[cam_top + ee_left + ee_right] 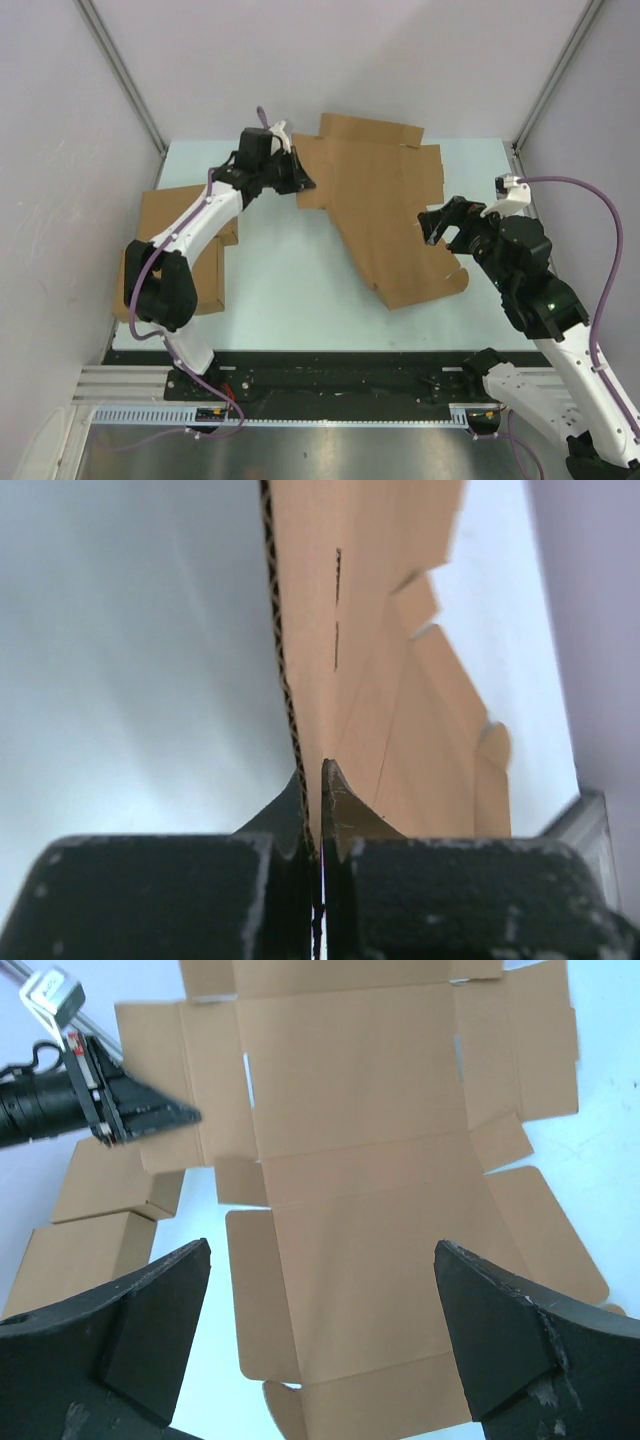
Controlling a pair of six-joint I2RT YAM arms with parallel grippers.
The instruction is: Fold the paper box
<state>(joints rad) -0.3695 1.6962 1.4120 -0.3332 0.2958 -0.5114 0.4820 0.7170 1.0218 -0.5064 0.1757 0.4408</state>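
Observation:
The paper box is an unfolded brown die-cut sheet over the middle of the table, its far left part held up off the table, flaps and slits spread out. My left gripper is shut on the sheet's far left edge. In the left wrist view the corrugated edge runs straight in between the closed fingertips. My right gripper hovers open over the sheet's right side. In the right wrist view its wide-apart fingers frame the paper box below, with nothing between them. The left gripper shows there pinching a side flap.
Two finished flat brown boxes rest on the table's left side under the left arm, and the right wrist view shows them as finished boxes at its left edge. White walls enclose the table on three sides. The arm bases stand at the near edge.

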